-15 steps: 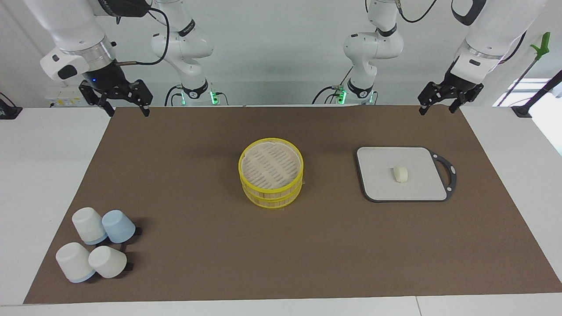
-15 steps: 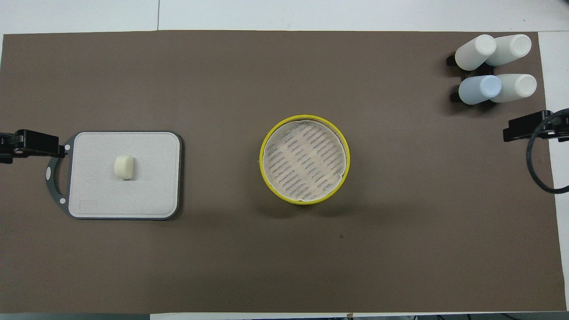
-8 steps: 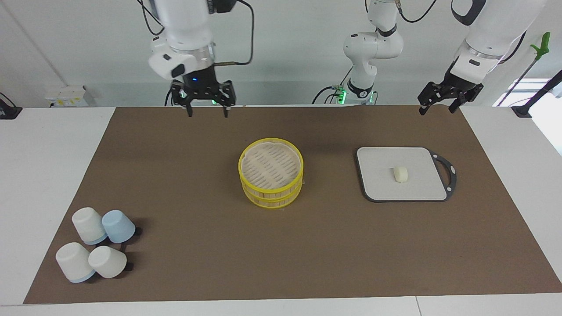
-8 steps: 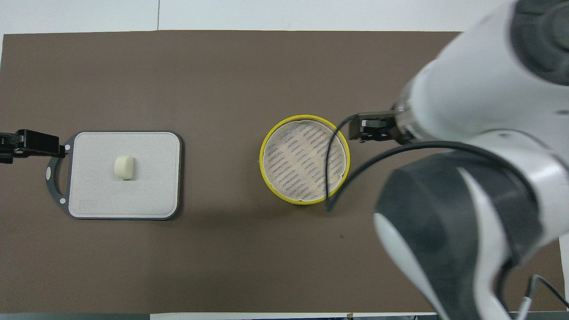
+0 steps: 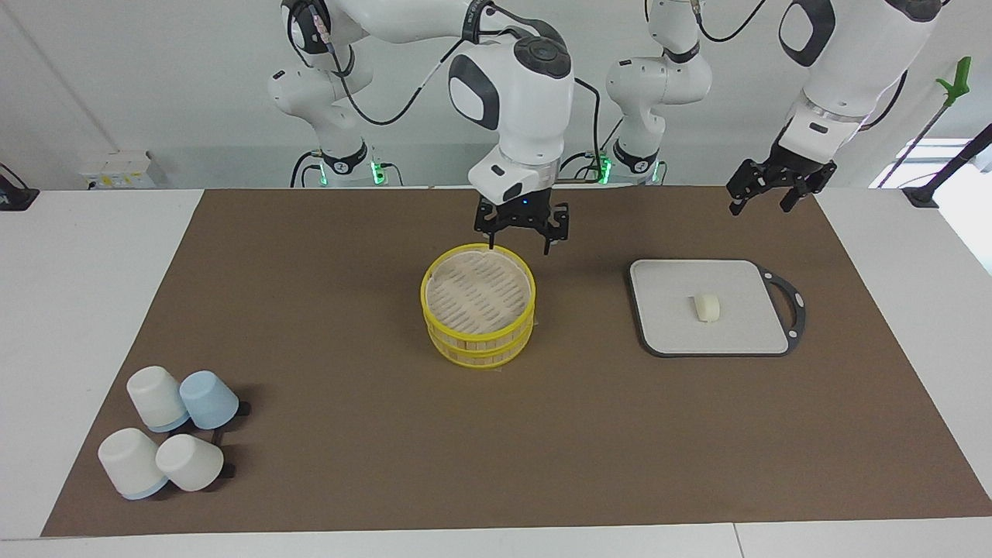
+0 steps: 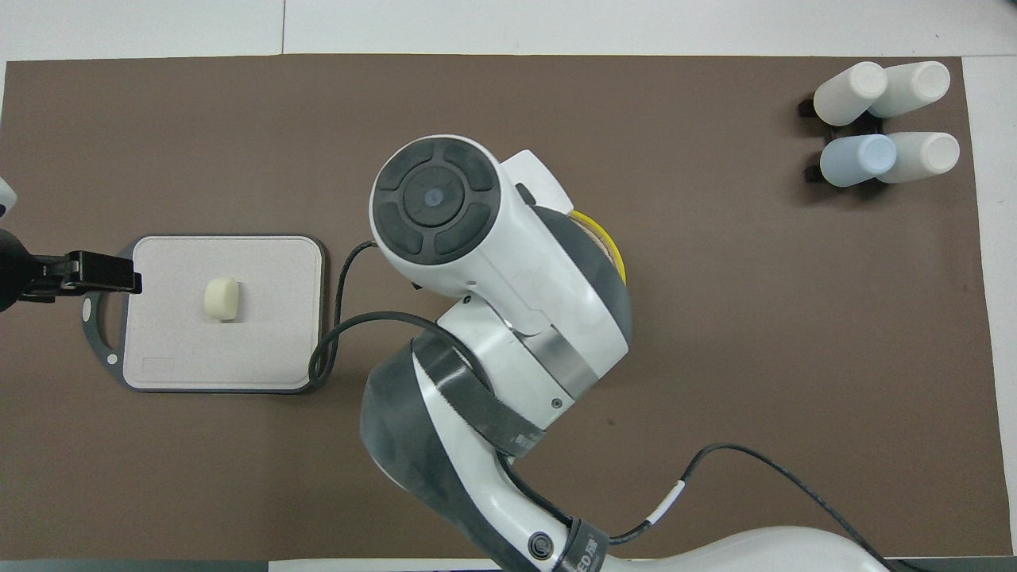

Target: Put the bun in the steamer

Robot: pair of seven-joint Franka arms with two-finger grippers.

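The right gripper (image 5: 520, 230) hangs over the steamer's side toward the board, its two fingers spread wide and pointing down, with nothing between them; one fingertip shows close to the yellow rim in the facing view, and whether it touches the rim cannot be told. From overhead the right arm's wrist covers most of the steamer, so only a sliver of its yellow rim (image 6: 610, 246) shows. The steamer stands in two stacked tiers at the middle of the brown mat on the worktop (image 5: 325, 465), and its pale slatted floor is bare. The bun (image 5: 706, 306) lies on the grey board (image 5: 674, 333), toward the left arm's end of the worktop and well apart from the steamer; overhead it shows as a small cream lump (image 6: 222, 298) near the board's middle. The left gripper (image 5: 767, 194) hovers in the air above the mat's edge, near the board's handle, fingers apart and holding nothing. Four upturned cups (image 5: 170, 442), three white and one pale blue, cluster toward the right arm's end, farthest from the robots.
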